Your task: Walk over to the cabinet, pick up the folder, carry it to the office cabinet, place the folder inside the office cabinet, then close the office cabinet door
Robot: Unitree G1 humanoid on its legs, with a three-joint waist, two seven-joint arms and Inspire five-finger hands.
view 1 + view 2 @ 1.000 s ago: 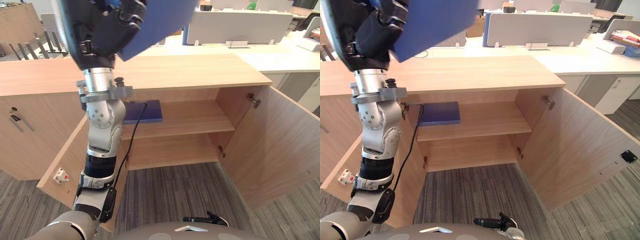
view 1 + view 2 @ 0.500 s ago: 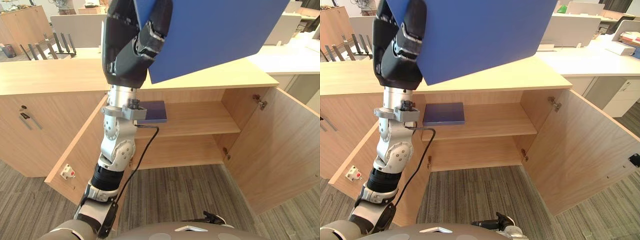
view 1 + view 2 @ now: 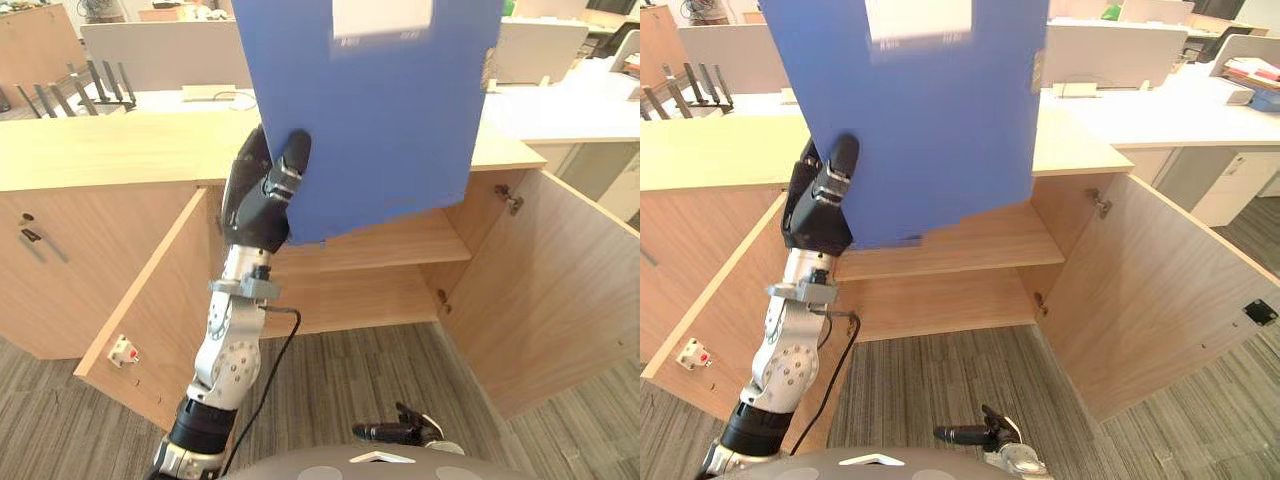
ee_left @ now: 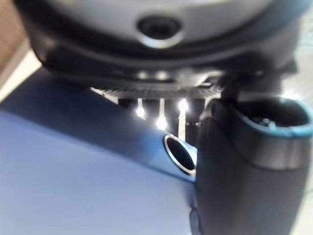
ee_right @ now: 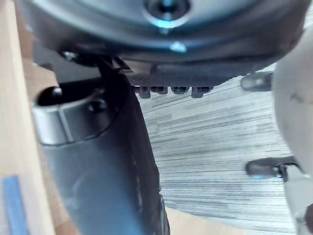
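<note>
A large blue folder (image 3: 380, 110) with a white label near its top stands upright in the air, in front of the open wooden office cabinet (image 3: 400, 245). My left hand (image 3: 262, 195) is shut on the folder's lower left corner, with its thumb (image 3: 840, 160) lying up the front cover. The left wrist view has the folder's blue cover (image 4: 73, 186) right beside the thumb. Both cabinet doors stand open, the left door (image 3: 150, 310) and the right door (image 3: 560, 290). The folder hides the left part of the upper shelf. My right hand (image 5: 98, 161) hangs low over the carpet, relaxed and holding nothing.
A closed cabinet section with a handle (image 3: 30, 235) adjoins on the left. Behind the cabinet top (image 3: 100, 150) are white desks with grey partitions (image 3: 1110, 50). Striped grey carpet (image 3: 340, 370) lies in front of the cabinet.
My left hand has come down from head height, and the folder has swung from tilted to upright before the cabinet opening. A second blue folder on the upper shelf is now hidden.
</note>
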